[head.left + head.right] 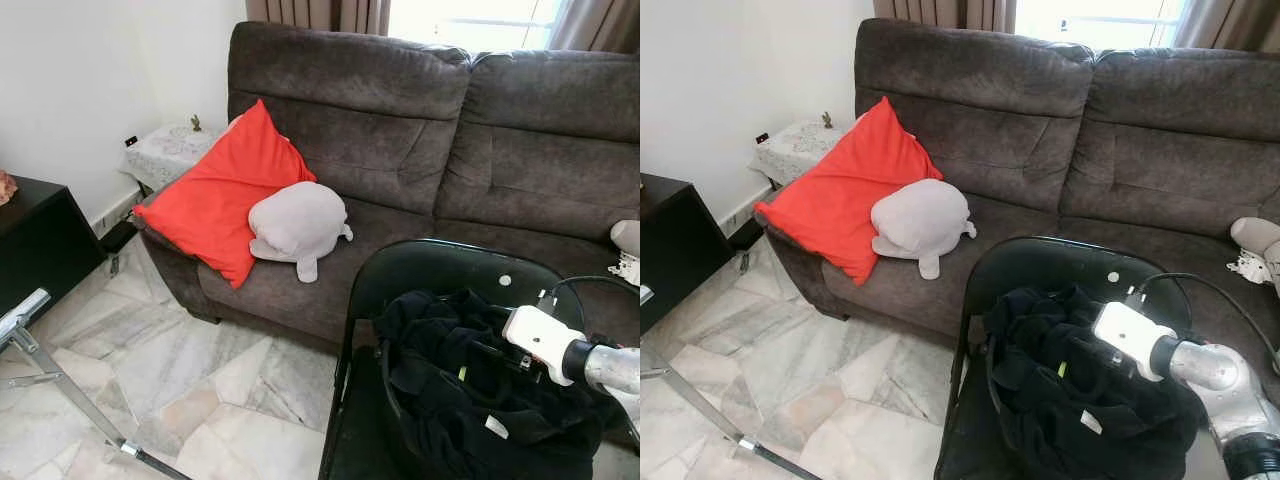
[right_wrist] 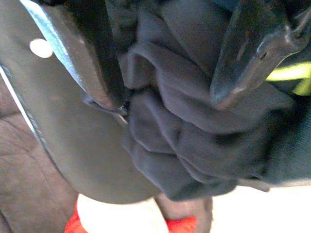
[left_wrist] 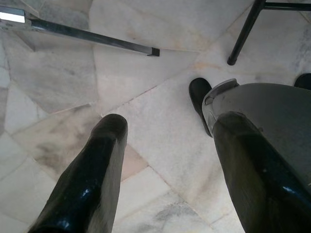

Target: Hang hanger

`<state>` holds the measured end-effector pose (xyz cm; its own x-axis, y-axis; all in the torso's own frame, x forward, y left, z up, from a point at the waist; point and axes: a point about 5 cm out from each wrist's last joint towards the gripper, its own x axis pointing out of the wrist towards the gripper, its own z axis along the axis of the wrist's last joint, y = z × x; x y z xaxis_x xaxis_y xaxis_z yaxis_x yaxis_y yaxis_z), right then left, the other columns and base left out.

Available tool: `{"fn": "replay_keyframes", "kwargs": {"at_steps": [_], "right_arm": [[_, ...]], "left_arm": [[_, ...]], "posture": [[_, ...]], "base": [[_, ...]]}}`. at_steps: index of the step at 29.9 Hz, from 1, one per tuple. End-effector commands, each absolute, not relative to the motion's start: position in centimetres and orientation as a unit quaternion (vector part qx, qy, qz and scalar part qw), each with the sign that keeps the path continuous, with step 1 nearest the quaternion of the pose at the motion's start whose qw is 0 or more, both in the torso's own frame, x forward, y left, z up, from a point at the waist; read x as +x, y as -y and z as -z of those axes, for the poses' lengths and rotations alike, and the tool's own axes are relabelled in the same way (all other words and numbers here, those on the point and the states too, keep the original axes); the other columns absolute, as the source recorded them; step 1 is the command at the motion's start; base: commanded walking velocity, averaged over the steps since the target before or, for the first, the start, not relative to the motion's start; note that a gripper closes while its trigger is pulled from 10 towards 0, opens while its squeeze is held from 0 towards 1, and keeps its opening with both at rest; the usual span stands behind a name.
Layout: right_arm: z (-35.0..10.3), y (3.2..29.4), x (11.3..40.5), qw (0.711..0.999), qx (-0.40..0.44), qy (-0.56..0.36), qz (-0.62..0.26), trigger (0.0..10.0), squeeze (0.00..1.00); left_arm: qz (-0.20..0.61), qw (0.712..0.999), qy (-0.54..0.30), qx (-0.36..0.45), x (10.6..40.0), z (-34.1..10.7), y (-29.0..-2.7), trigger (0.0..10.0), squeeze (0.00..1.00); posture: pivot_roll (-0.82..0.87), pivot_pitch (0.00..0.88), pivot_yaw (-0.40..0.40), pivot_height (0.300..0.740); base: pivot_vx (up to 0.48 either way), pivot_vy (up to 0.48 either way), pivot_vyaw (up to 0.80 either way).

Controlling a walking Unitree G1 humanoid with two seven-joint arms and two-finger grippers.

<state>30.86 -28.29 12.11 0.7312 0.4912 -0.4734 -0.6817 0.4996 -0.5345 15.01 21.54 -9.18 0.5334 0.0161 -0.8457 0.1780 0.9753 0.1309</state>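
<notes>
A black garment (image 1: pixel 470 385) lies bunched on the seat of a black chair (image 1: pixel 440 265) in front of the sofa. A thin dark bar (image 1: pixel 383 375) curves along the garment's left edge; I cannot tell whether it is a hanger. My right arm, with its white wrist camera (image 1: pixel 540 340), reaches into the pile from the right. In the right wrist view my right gripper (image 2: pixel 167 102) is open, with its fingertips (image 2: pixel 109 87) resting on the dark folds and nothing clamped between them. My left gripper (image 3: pixel 170 141) hangs open over the marble floor.
Behind the chair stands a dark brown sofa (image 1: pixel 420 130) with a red cushion (image 1: pixel 225 190) and a grey plush toy (image 1: pixel 298 225). A metal rack leg (image 1: pixel 60 375) crosses the floor at the left, near a black cabinet (image 1: pixel 35 245). A grey rounded base with black feet is beside the left gripper.
</notes>
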Motion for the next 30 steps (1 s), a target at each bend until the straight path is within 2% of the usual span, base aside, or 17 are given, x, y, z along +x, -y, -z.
{"fn": "replay_keyframes", "kwargs": {"at_steps": [1, 6, 11, 15, 18, 19, 24, 30], "right_arm": [[-12.1, 27.7, 30.7, 0.856, -0.349, -0.121, -0.361, 10.0, 0.0], [-11.6, 26.7, 30.5, 0.858, -0.327, -0.115, -0.379, 10.0, 0.0], [-12.4, 27.5, 30.8, 0.871, -0.351, -0.094, -0.332, 10.0, 0.0], [-15.5, 28.9, 31.2, 0.901, -0.345, -0.026, -0.262, 10.0, 0.0], [-16.2, 29.5, 30.9, 0.897, -0.352, -0.03, -0.265, 10.0, 0.0], [-16.3, 30.1, 30.3, 0.881, -0.376, -0.058, -0.282, 10.0, 0.0], [-15.2, 32.2, 28.9, 0.856, -0.376, -0.16, -0.315, 10.0, 0.0], [-14.9, 32.6, 29.0, 0.858, -0.352, -0.183, -0.325, 10.0, 0.0]], "left_arm": [[0.051, 0.864, -0.49, 0.104, 14.6, 9.3, -21.8, 10.0, 0.0], [0.052, 0.865, -0.489, 0.103, 14.8, 9.3, -21.7, 10.0, 0.0], [0.051, 0.865, -0.488, 0.103, 14.9, 9.2, -21.7, 10.0, 0.0], [0.05, 0.865, -0.488, 0.105, 15.0, 9.2, -21.8, 10.0, 0.0], [0.05, 0.865, -0.487, 0.105, 15.0, 9.2, -21.8, 10.0, 0.0], [0.051, 0.865, -0.487, 0.105, 15.0, 9.1, -21.8, 10.0, 0.0], [0.053, 0.865, -0.487, 0.105, 15.1, 9.1, -21.7, 10.0, 0.0], [0.055, 0.866, -0.487, 0.102, 15.2, 9.2, -21.5, 10.0, 0.0]], "posture": [[-0.06, 0.029, 0.069, 0.74], [-0.06, 0.027, 0.069, 0.74], [-0.06, 0.024, 0.069, 0.74], [-0.06, 0.026, 0.07, 0.74], [-0.07, 0.03, 0.074, 0.74], [-0.07, 0.031, 0.076, 0.74], [-0.08, 0.031, 0.075, 0.74], [-0.08, 0.03, 0.077, 0.74]], "base": [[0.0, 0.0, 0.0], [0.0, 0.0, 0.0], [0.0, 0.0, 0.0], [0.0, 0.0, 0.0], [0.0, 0.0, 0.0], [0.0, 0.0, 0.0], [0.0, 0.0, 0.0], [0.0, 0.0, 0.0]]}}
